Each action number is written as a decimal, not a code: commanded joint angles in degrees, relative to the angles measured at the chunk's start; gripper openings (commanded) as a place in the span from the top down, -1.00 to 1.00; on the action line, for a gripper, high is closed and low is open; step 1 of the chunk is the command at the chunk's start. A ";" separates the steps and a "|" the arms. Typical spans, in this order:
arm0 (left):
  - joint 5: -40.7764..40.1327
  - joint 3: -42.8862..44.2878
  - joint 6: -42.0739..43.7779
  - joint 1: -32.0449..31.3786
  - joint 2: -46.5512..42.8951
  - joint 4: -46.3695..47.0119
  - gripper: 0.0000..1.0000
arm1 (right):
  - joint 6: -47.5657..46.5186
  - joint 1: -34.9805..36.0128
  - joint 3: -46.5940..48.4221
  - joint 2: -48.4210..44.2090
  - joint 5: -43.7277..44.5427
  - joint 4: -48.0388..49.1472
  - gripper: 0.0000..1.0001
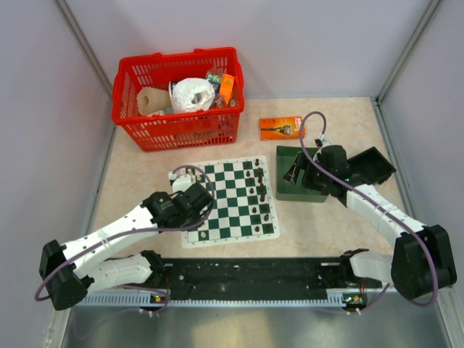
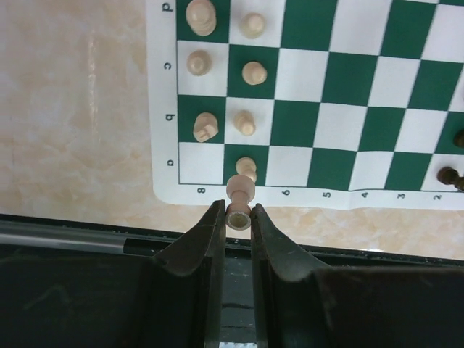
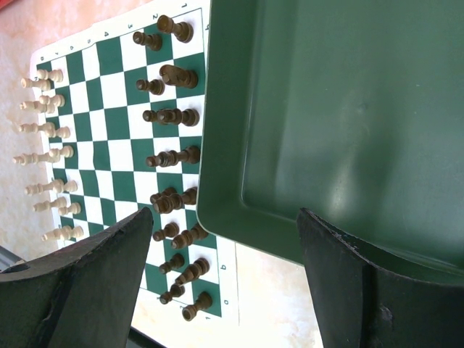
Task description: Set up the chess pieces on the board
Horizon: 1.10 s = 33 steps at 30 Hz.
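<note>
**Left jaws clamped on a cream rook at the board's edge**

My table [image 1: 341, 225] is a pale, marbled beige slab boxed in by plain grey walls. From above I see a red lattice basket [image 1: 181, 132] at the far side, an orange packet [image 1: 280, 127], and the flat green-and-white checked board [image 1: 228, 196] between my arms.

Only my left wrist view shows my left gripper [image 2: 238, 217] pinched tight on a cream rook [image 2: 240, 194]. The rook's hollow top faces the camera, over the board's white border by a corner square.

My right wrist view shows my right gripper [image 3: 232, 275] spread wide and holding nothing. It sits at the rim of a smooth, glossy dark green tray [image 3: 348, 109] just beside the board.

Dark pieces [image 3: 170, 116] line the board's tray-side edge, and cream pieces [image 3: 47, 156] line the opposite one.
</note>
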 commanded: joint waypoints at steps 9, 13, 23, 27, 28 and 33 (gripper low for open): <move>-1.38 -6.93 -7.55 -0.39 -0.16 0.84 0.78 | -0.43 0.17 -0.39 -1.21 -0.28 1.93 -0.61; -1.46 -8.34 -7.38 -0.39 0.63 2.42 0.77 | -0.35 0.17 -0.30 -1.21 -0.28 2.01 -0.61; -1.03 -9.75 -5.44 -0.39 5.90 7.70 0.77 | -0.43 0.17 0.14 -1.56 -0.54 1.75 -0.61; -0.85 -10.45 -5.53 -0.39 6.87 7.88 0.77 | -0.35 0.17 0.05 -2.17 -0.19 1.48 -0.61; -0.85 -10.54 -5.62 -0.39 6.96 7.79 0.77 | -0.43 0.17 0.05 -2.17 -0.19 1.49 -0.61; -0.67 -10.19 -5.71 -0.39 7.14 7.00 0.78 | -0.43 0.17 -0.04 -1.91 -0.28 1.48 -0.61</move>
